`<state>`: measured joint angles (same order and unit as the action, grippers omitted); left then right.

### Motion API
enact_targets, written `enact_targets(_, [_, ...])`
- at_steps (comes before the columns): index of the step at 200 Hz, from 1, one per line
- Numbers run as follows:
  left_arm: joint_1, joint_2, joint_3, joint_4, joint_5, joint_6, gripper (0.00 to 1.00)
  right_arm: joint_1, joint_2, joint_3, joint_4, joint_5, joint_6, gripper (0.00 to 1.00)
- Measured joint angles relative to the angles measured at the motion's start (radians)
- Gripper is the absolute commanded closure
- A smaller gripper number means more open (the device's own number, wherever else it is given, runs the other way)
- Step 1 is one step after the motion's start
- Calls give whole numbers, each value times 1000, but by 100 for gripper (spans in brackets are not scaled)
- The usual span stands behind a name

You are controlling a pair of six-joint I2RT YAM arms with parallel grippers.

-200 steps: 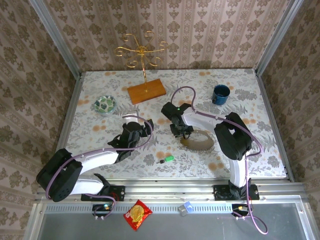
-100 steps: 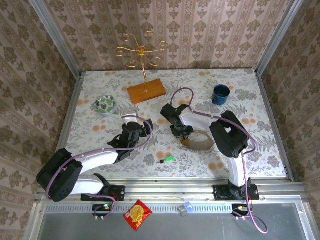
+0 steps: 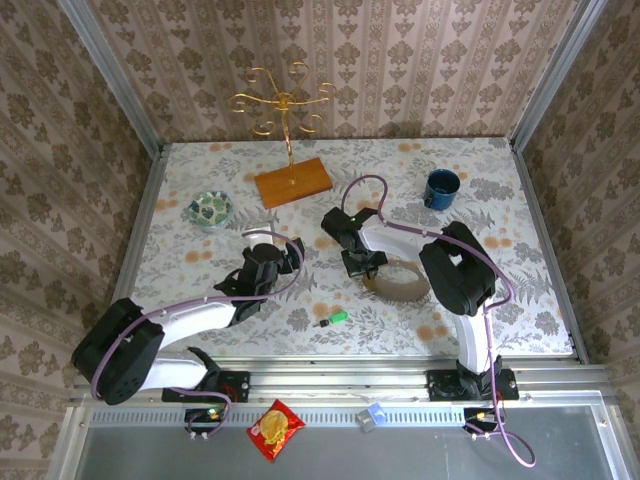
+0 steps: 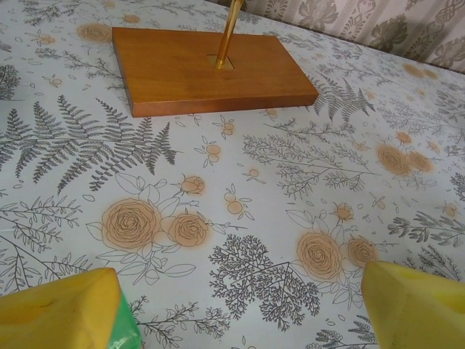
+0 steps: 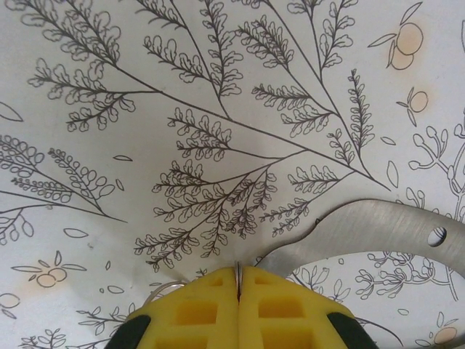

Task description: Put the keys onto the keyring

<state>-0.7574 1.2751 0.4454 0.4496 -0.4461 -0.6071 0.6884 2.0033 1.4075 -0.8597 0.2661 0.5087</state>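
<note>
Keyring [image 3: 402, 281], a brown-grey oval band, lies mid-surface in the top view. The right fingers [image 3: 362, 264] sit at its left end, and the left fingers [image 3: 293, 250] are well off to its left. One green-headed key [image 3: 336, 318] lies nearer the arm bases, apart from the band.

From the left wrist, the yellow left fingers [image 4: 58, 313] stand wide apart over the floral surface [image 4: 254, 189], with a wooden base [image 4: 211, 69] beyond.

From the right wrist, the right fingers [image 5: 251, 294] are pressed tight together. The keyring [image 5: 363, 229] runs up to their tips, but whether it is pinched cannot be told.
</note>
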Motion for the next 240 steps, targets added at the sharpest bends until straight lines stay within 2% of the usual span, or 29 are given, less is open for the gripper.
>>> enact_targets(21, [0, -26, 0, -9, 0, 16, 13, 0, -47, -2, -2, -6, -5, 100])
enact_targets(41, [0, -61, 0, -9, 0, 67, 13, 0, -154, -30, 29, -15, -30, 100])
enact_targets(90, [23, -167, 49, -71, 60, 293, 13, -10, -456, -153, 175, -88, -187, 100])
enact_targets(134, [51, -235, 131, -129, 153, 501, 16, -45, -579, -232, 301, -208, -360, 100])
enact_targets(175, [52, -261, 184, -185, 251, 671, 24, -127, -632, -262, 387, -376, -484, 100])
enact_targets(206, [52, -261, 222, -227, 362, 779, 37, -181, -670, -298, 446, -540, -584, 100])
enact_targets(240, [52, -235, 261, -270, 488, 875, 50, -187, -717, -356, 498, -697, -695, 100])
